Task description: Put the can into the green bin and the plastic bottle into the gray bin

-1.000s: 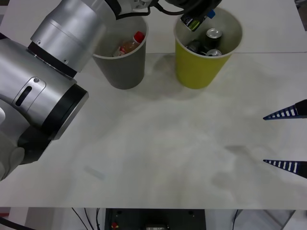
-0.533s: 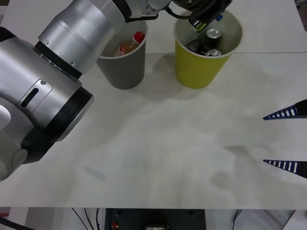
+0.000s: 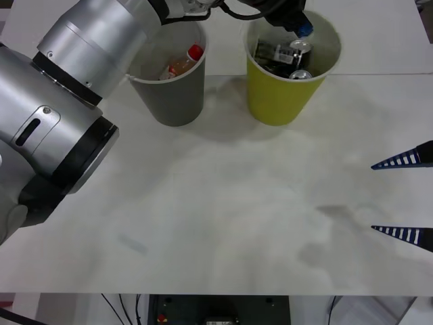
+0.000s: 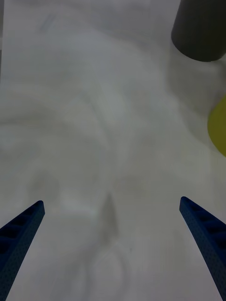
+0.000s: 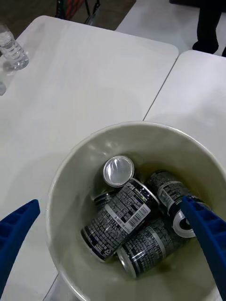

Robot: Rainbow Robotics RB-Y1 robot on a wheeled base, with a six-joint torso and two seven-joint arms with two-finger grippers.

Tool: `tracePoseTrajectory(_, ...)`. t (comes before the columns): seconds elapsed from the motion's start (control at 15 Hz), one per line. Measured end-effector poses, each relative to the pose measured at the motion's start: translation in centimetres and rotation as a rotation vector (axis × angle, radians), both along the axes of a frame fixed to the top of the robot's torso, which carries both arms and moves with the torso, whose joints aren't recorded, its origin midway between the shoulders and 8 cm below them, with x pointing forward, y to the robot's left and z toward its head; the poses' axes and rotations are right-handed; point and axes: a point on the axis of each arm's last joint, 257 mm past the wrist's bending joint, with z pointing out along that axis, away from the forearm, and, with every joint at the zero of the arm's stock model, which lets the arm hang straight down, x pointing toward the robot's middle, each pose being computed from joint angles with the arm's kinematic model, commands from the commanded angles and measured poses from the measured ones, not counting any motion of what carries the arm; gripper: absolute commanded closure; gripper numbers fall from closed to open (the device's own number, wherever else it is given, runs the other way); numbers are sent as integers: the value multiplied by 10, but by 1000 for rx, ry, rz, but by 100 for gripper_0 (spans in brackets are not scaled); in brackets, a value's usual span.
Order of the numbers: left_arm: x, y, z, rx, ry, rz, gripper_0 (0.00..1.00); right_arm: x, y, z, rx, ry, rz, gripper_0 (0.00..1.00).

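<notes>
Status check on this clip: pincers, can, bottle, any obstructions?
Left pincer open above green bin. Can lies inside on other cans. Plastic bottle in gray bin. Right pincer open, idle at table's right edge. Nothing blocking.

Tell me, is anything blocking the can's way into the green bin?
No. The can already lies inside the green bin, on top of other dark cans. The left gripper hovers right above the bin's mouth with open jaws, empty. The right gripper waits open at the table's right side.
</notes>
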Motion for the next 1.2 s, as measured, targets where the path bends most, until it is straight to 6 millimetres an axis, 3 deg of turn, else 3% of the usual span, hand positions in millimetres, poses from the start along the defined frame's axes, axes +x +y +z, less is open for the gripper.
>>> tracePoseTrajectory(0.2, -4, 48, 8, -9, 16, -16, 0, 0, 0, 0, 0, 0, 0, 0)
tracePoseTrajectory(0.67, -56, 157, 6, -42, -1, -152, 0, 0, 0, 0, 0, 0, 0, 0)
tracePoseTrajectory(0.93, -89, 224, -10, -43, -28, -252, 0, 0, 0, 0, 0, 0, 0, 0)
tracePoseTrajectory(1.2, -121, 276, -36, 6, -76, -300, 0, 0, 0, 0, 0, 0, 0, 0)
